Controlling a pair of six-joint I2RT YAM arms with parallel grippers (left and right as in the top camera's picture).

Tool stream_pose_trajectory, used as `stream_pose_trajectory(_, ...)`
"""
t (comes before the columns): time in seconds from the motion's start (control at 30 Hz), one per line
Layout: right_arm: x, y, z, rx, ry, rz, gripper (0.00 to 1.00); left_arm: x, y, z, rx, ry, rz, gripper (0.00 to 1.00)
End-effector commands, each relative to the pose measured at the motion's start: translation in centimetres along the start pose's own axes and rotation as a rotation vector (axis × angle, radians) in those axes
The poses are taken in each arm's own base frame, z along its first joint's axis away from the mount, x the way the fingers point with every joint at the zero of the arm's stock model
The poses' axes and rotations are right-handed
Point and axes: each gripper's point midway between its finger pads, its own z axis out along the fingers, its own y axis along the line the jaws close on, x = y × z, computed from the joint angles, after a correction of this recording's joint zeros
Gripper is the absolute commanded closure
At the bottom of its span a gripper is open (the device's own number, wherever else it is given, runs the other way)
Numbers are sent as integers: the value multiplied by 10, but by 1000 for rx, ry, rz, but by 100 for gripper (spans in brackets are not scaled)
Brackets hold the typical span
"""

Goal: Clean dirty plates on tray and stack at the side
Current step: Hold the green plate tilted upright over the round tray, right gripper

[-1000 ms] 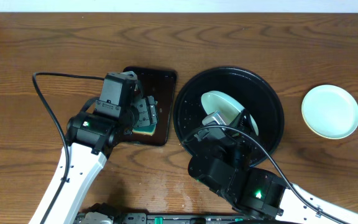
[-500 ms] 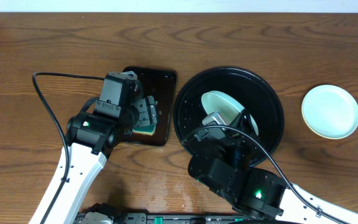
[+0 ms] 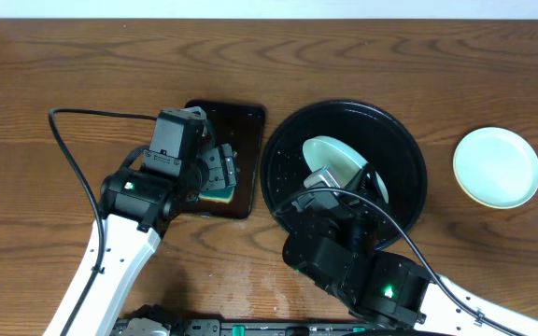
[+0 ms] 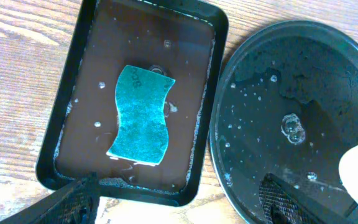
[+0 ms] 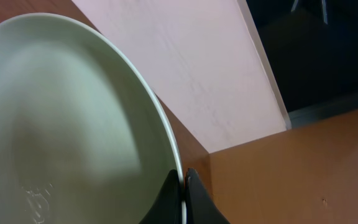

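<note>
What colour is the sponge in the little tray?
The sponge is teal, a blue-green. The left wrist view shows it best.

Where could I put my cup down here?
The brown wooden table along the far edge, behind the small rectangular dark tray and the large round glossy black tray, is free. So is the far right corner, behind the pale mint plate. The middle is crowded: trays, left arm and right arm.

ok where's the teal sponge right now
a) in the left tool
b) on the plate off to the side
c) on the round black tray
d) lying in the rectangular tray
d: the teal sponge lies flat in the rectangular tray, and the left tool hangs open above it, empty.
</note>
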Motion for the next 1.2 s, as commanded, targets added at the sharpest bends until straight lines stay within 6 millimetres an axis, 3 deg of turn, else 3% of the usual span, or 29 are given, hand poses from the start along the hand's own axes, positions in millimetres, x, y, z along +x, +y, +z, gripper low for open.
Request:
stream_pose_trajectory(0.0,-1,-10,-3,34,-3,14,99,-6,-2,-6,6,-20,7,18)
stream_pose_trajectory(0.77,-1,-13,-3,48,0,15,99,-7,-2,-6,6,-20,7,18)
stream_pose_trajectory(0.87,0,-13,-1,50,6,80,99,-6,-2,-6,6,-20,7,18)
stream_pose_trajectory(0.97,5,-3,9,-11,30,241,99,-6,-2,-6,6,-20,7,18)
stream_pose_trajectory(1.07,20,26,31,-176,118,317,99,-6,-2,-6,6,-20,7,18)
stream_pose_trajectory(1.17,40,8,46,-75,190,292,99,-6,-2,-6,6,-20,7,18)
